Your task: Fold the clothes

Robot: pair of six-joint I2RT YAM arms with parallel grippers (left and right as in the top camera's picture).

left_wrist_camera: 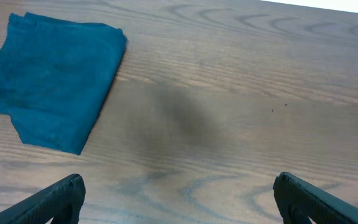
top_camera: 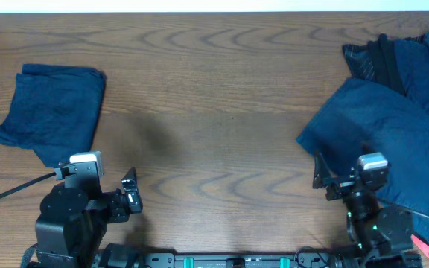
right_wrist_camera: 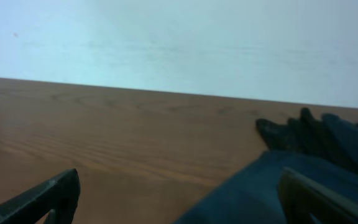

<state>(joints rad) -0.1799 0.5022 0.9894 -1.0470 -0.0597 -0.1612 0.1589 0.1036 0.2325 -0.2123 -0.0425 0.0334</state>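
A folded dark navy garment (top_camera: 52, 110) lies at the left of the table; it also shows in the left wrist view (left_wrist_camera: 48, 87). A loose pile of dark navy clothes (top_camera: 397, 119) covers the right side, and it shows in the right wrist view (right_wrist_camera: 291, 180). My left gripper (top_camera: 129, 195) is open and empty near the front edge, its fingers (left_wrist_camera: 179, 199) wide apart over bare wood. My right gripper (top_camera: 326, 182) is open and empty at the front right, its fingers (right_wrist_camera: 179, 196) spread at the near edge of the pile.
The brown wooden table (top_camera: 214, 97) stretches between the folded garment and the pile. A black cable (top_camera: 13, 190) runs from the left arm to the left edge. A pale wall (right_wrist_camera: 179, 43) lies beyond the far table edge.
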